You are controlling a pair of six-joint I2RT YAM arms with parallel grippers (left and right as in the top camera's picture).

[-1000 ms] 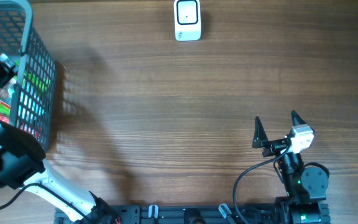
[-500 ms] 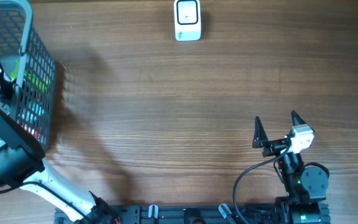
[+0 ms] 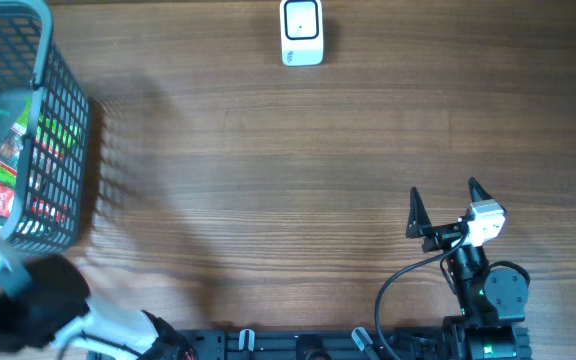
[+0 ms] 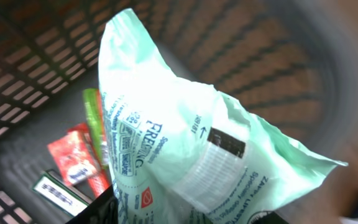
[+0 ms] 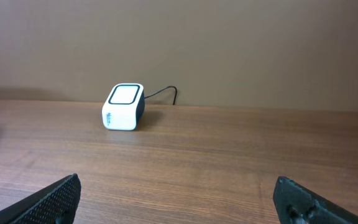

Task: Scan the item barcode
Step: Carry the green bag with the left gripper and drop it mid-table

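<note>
Left claw (image 4: 185,214) clenched on 1 green bag (image 4: 185,143), basket (image 4: 30,56) below it; right claw (image 5: 176,186) released, scanner (image 5: 123,107) ahead. Risk: slick film slipping out, bag dropping.

You see the pale green bag (image 4: 185,149) pinched at its lower end between the left fingers (image 4: 106,210), rising over the basket (image 4: 30,74). It carries blue print and a small black label. The white scanner (image 3: 301,30) stands on the surface (image 3: 268,180), well apart from the bag.
</note>
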